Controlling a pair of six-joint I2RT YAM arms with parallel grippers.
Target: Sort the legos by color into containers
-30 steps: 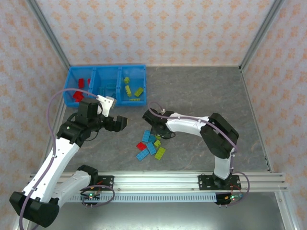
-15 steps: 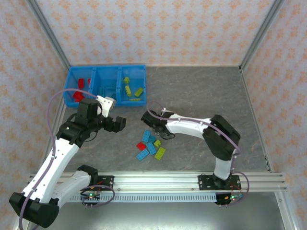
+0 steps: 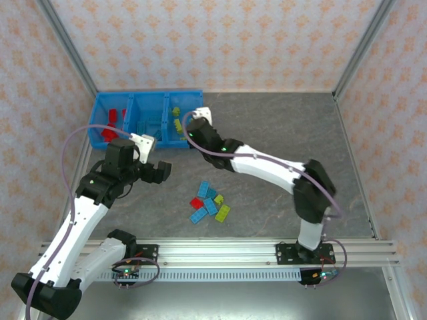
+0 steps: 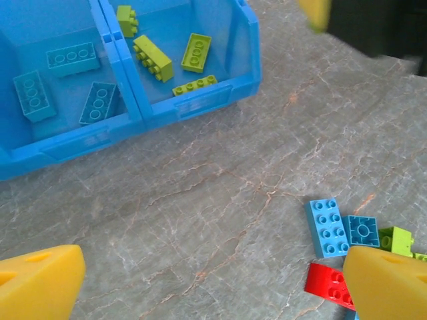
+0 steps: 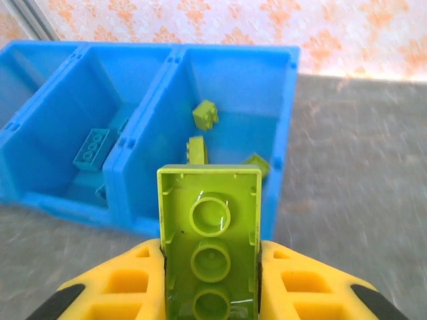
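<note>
Overhead, my right gripper (image 3: 191, 131) is hanging at the near right corner of the containers (image 3: 150, 93), and my left gripper (image 3: 162, 172) is hovering left of the loose legos (image 3: 210, 203). At my left wrist, my fingers (image 4: 40, 287) are standing wide apart above the table (image 4: 220, 167). At my right wrist, my jaws are clamping a lime green brick (image 5: 209, 227) just short of the containers' right end.

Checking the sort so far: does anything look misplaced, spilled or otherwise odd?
Nothing stands out. In the blue tray, red bricks lie in the left bin, light blue bricks in the middle, lime green bricks in the right. The right tool grips a lime brick near that bin.
</note>
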